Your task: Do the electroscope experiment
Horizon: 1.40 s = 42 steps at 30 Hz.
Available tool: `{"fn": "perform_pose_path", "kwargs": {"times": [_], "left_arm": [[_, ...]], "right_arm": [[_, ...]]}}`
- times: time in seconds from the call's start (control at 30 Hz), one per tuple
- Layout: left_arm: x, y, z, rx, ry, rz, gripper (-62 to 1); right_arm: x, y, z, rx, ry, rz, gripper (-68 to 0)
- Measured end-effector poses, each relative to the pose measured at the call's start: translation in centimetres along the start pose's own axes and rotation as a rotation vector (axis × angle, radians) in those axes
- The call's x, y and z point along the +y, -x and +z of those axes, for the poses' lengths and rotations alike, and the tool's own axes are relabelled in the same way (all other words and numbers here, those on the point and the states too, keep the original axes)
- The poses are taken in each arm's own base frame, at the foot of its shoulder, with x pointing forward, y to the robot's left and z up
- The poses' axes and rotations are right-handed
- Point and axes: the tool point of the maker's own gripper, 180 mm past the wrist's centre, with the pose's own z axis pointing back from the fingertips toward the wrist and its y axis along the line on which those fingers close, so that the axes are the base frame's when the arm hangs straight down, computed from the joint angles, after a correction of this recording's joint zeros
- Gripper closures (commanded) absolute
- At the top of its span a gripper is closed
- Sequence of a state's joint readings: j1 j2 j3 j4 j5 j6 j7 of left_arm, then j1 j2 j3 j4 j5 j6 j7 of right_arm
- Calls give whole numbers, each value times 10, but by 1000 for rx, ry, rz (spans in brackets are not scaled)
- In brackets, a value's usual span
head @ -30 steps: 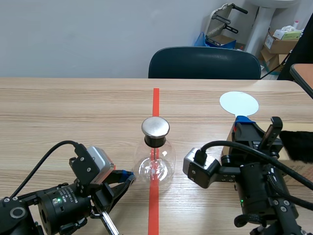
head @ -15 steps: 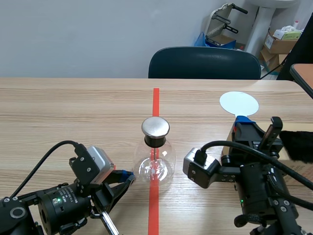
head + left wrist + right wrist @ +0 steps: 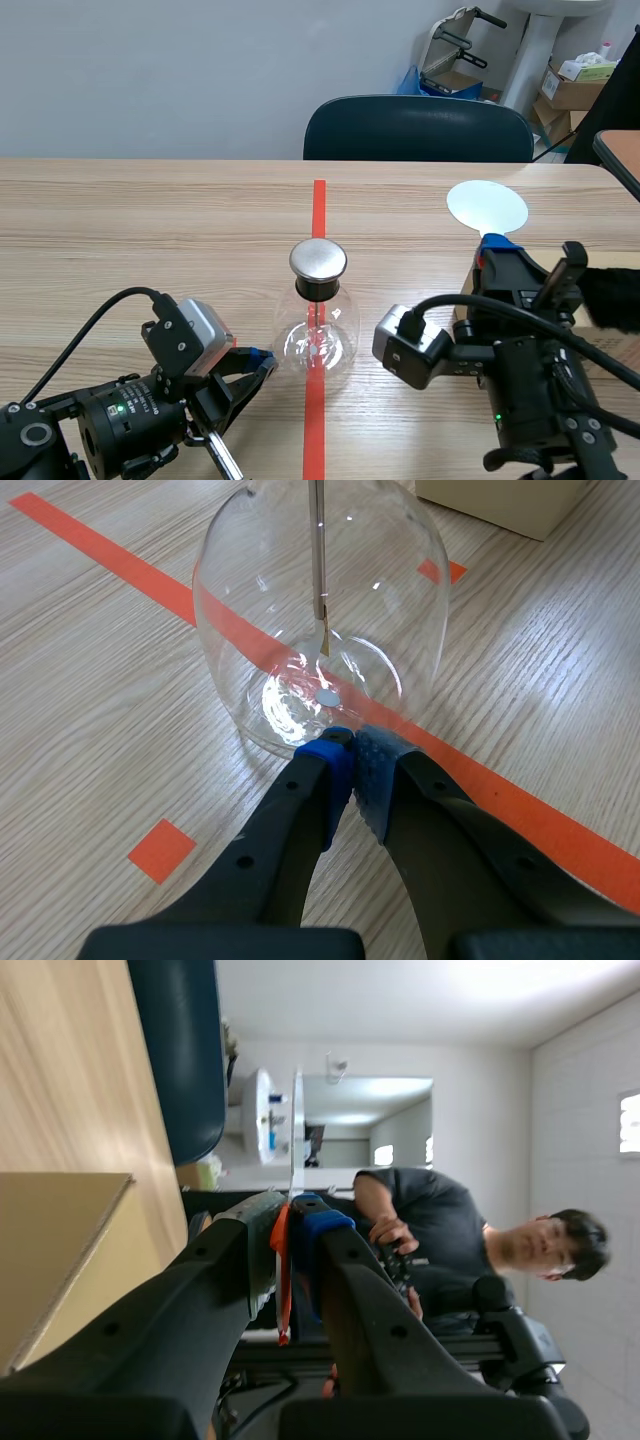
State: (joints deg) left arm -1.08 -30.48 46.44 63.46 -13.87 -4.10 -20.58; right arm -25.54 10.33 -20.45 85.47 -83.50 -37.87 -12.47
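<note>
— Flask position?
— Mid-table on the red line, nearer the near edge, metal cap on top. Left gripper is pressed together on nothing, with its tips just at the glass base.
— And the right one?
— Right gripper pinches the orange handle of the white disc. The disc is held flat toward the right edge, well apart from the cap.
— How to do this step well?
— I'd carry the disc slowly across to the cap, stay clear of the glass, and leave the left arm parked so the flask isn't nudged.
— Any change from half a second ago?
— Right arm has shifted slightly, and the disc with it. Flask and left arm are unchanged.
</note>
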Motion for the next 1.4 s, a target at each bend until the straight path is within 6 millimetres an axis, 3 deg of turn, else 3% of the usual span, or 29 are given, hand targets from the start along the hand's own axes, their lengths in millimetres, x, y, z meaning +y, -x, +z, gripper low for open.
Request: {"fn": "perform_pose_path", "kwargs": {"times": [0.07,0.17,0.3,0.5,0.73,1.0,1.4], "left_arm": [[0,0,0,0,0,0,-42],[1,1,1,7,0,-2,-147],[4,5,6,23,4,-17,-273],[8,8,17,46,30,-42,-275],[-4,-15,35,-2,71,-23,-275],[-22,-42,65,-63,122,49,-392],[-26,-81,89,-97,160,100,-442]], "right_arm": [[-8,2,6,-12,31,-9,-11],[-13,9,14,-23,42,-10,-11],[-4,21,24,-29,-3,-21,-11],[0,46,33,-8,-27,-53,-11],[-4,58,37,-19,-10,-67,-11],[27,56,55,-24,-95,-88,-11],[57,50,57,-54,-165,-68,-11]]}}
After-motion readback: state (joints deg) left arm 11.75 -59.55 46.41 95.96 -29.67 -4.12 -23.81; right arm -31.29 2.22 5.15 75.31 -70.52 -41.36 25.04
